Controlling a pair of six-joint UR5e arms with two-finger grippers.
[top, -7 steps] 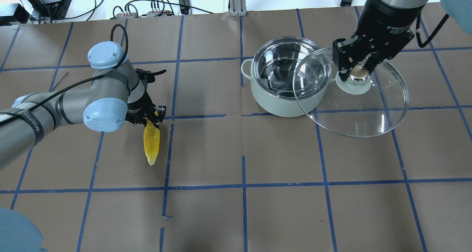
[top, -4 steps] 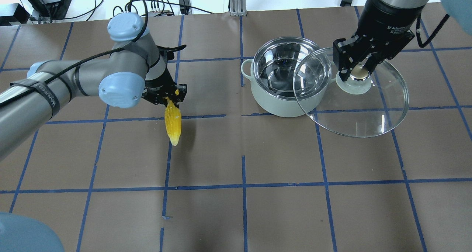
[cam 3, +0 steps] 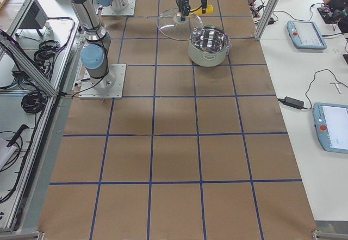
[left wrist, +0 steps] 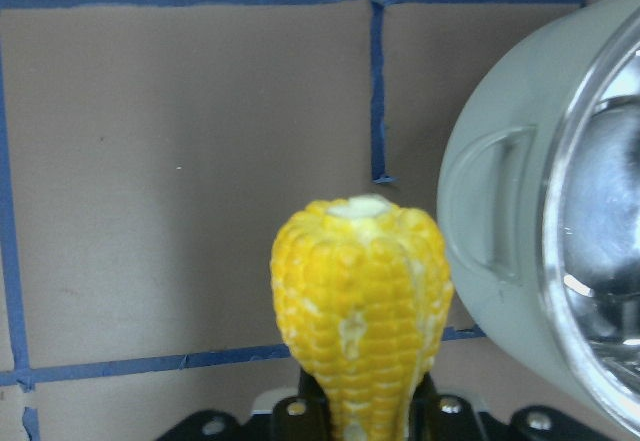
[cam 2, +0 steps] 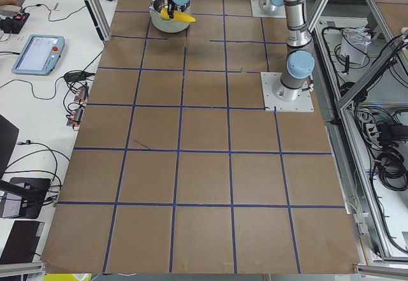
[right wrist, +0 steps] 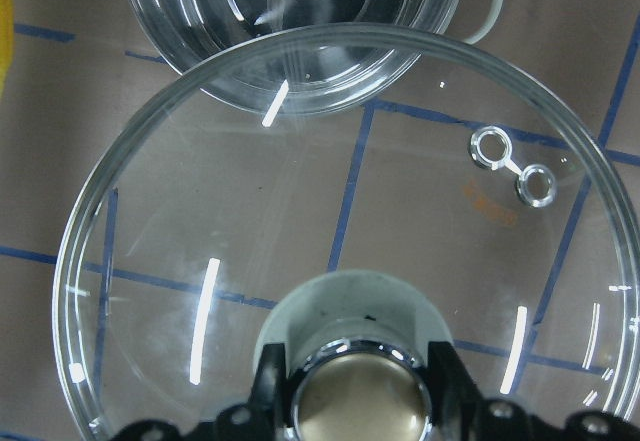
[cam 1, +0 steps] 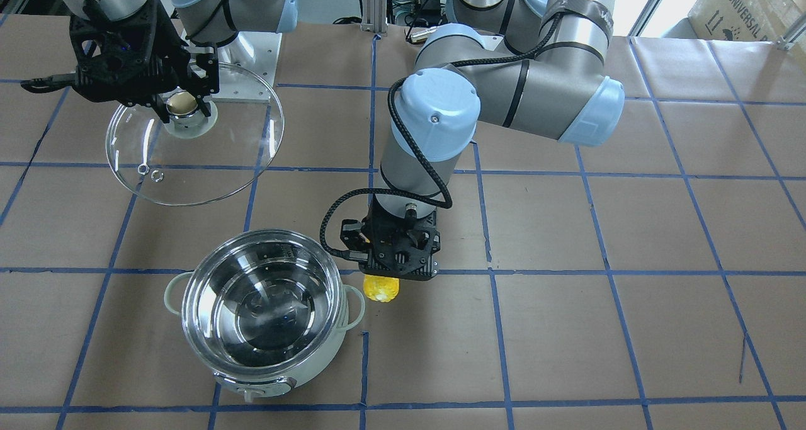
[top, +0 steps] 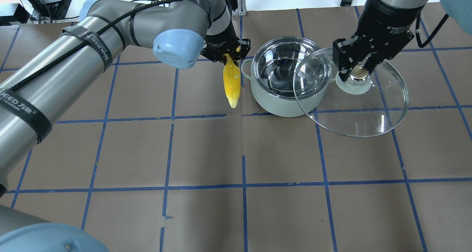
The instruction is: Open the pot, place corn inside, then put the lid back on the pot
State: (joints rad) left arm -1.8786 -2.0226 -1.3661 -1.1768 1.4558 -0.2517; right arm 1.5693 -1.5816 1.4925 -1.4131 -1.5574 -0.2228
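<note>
The left gripper (top: 226,55), clamped on the corn (top: 232,83), has carried it across to just beside the open pot (top: 281,106), held roughly level. The right gripper (top: 358,73) still pinches the lid (top: 368,115) by its knob, unmoved, raised beside the pot

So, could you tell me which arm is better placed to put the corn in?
Left: the left pincer grips the corn beside the open pot; the right pincer holds the lid.
</note>
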